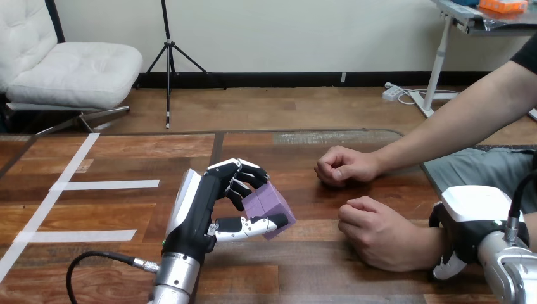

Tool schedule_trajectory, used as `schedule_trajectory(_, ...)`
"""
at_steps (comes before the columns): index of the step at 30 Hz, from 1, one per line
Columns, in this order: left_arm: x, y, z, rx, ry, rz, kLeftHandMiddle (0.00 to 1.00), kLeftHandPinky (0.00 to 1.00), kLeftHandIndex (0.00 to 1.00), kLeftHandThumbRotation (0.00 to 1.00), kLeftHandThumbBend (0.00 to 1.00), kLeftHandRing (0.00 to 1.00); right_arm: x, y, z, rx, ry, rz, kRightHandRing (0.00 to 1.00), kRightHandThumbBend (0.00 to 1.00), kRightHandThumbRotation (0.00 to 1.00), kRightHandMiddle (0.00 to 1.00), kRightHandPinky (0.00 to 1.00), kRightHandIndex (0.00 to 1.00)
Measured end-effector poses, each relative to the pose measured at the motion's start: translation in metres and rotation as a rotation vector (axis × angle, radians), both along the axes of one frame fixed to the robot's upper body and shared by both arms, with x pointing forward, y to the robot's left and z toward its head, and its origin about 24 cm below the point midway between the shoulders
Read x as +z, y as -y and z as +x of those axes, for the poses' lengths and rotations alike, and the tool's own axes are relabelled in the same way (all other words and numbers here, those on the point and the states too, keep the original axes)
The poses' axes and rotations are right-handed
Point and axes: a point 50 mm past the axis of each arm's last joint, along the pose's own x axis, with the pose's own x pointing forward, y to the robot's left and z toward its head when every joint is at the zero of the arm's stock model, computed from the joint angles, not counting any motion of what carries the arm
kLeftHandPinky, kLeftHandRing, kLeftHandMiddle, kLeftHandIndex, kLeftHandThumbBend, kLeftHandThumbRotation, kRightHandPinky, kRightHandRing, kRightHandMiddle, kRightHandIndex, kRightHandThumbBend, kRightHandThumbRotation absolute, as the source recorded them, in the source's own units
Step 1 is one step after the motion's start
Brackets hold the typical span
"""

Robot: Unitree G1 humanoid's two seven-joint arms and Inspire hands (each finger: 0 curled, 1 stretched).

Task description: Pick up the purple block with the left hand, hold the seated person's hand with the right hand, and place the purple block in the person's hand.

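Head view: 2 robot hands, 1 purple block, 2 hands of the person.

The left robot hand (212, 206) sits well above the counter (304, 266), thumb side up. Its fingers and thumb are curled round the purple block (271, 204), pinching it. The block is tilted and clear of the counter.

Right of the block, w/ a small gap, is the person's near hand (375, 237). It's closed, resting on the counter, and lies btwn the two robot hands.

The right robot hand (472, 221) is over that hand's wrist, touching it. Can't tell if it grips.

The person's far hand (345, 166) is also a fist on the counter, beyond the block and to its right, apart from both robot hands.

White tape strips (107, 185), at least 3, lie left of the left robot hand.
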Motion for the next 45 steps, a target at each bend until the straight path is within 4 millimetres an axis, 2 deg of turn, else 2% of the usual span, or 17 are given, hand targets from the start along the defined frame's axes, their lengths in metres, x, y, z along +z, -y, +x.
schedule_trajectory(6,-0.0001,-0.0005,-0.0007,0.001,0.001,0.000,0.50,0.36,0.54,0.00,0.71,0.42,-0.0001,-0.0002,0.0020,-0.006,-0.008,0.009,0.64,0.77,0.09,0.69,0.53,0.71)
schedule_trajectory(9,-0.0002,-0.0009,-0.0010,0.004,0.002,0.001,0.50,0.36,0.54,0.00,0.71,0.42,-0.0003,-0.0002,0.0031,-0.009,-0.011,0.015,0.59,0.77,0.07,0.65,0.48,0.70)
schedule_trajectory(13,-0.0005,-0.0015,-0.0014,0.007,0.002,0.001,0.50,0.36,0.54,0.00,0.71,0.42,-0.0003,-0.0003,0.0047,-0.016,-0.015,0.019,0.44,0.77,0.03,0.54,0.33,0.69)
schedule_trajectory(20,-0.0012,-0.0025,-0.0023,0.009,0.000,0.003,0.50,0.36,0.54,0.00,0.71,0.42,-0.0007,-0.0002,0.0075,-0.022,-0.022,0.029,0.37,0.74,0.01,0.47,0.26,0.64)
schedule_trajectory(29,-0.0011,-0.0025,-0.0023,0.010,0.000,0.003,0.50,0.36,0.54,0.00,0.71,0.42,-0.0008,-0.0007,0.0090,-0.021,-0.033,0.046,0.36,0.73,0.00,0.46,0.26,0.64)
schedule_trajectory(40,-0.0001,-0.0024,-0.0019,0.011,0.004,-0.001,0.50,0.36,0.54,0.00,0.71,0.42,-0.0011,0.0004,0.0090,-0.020,-0.049,0.055,0.44,0.73,0.00,0.51,0.33,0.57)
schedule_trajectory(45,-0.0001,-0.0024,-0.0019,0.011,0.004,-0.001,0.50,0.36,0.54,0.00,0.71,0.42,-0.0009,0.0015,0.0089,-0.017,-0.054,0.059,0.45,0.73,0.00,0.52,0.33,0.57)
